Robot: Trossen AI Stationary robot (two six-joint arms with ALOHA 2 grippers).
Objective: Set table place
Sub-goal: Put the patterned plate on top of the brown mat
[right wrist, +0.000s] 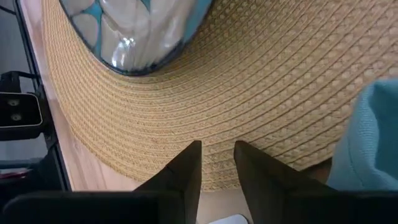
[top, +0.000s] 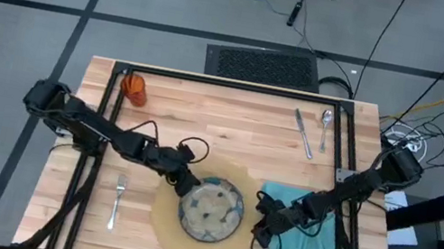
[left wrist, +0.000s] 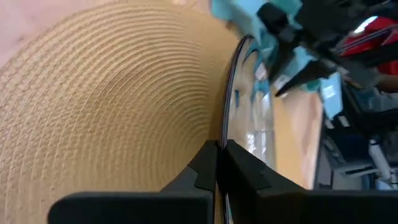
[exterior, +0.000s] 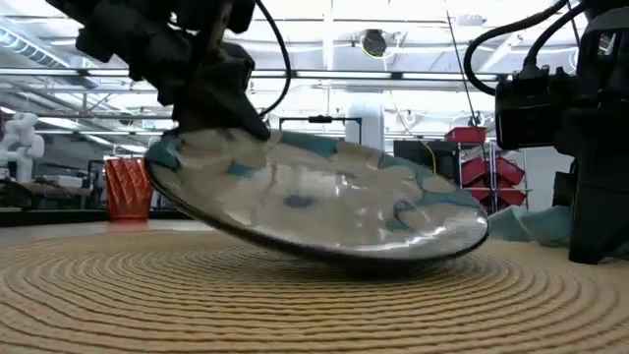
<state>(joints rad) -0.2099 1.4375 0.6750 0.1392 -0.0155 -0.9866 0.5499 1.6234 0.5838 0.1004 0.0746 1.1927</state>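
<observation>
The plate (top: pixel 211 211) sits tilted on the mat (top: pixel 164 220), near the front middle of the table (top: pixel 232 117): in the low view its far-left rim is lifted and its other edge touches the weave. The left gripper (left wrist: pixel 219 163) is clamped on that raised rim. The right gripper (right wrist: pixel 217 163) hovers over the mat's edge just beside the napkin (top: pixel 312 237), fingers slightly apart, holding nothing. The fork (top: pixel 117 199) lies left of the mat; the knife (top: pixel 303 133) and spoon (top: pixel 325 127) lie at back right, the cup (top: pixel 133 89) at back left.

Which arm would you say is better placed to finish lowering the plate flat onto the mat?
Left. Its gripper already pinches the tilted plate's raised rim over the mat; the right gripper hangs empty beside the napkin.
</observation>
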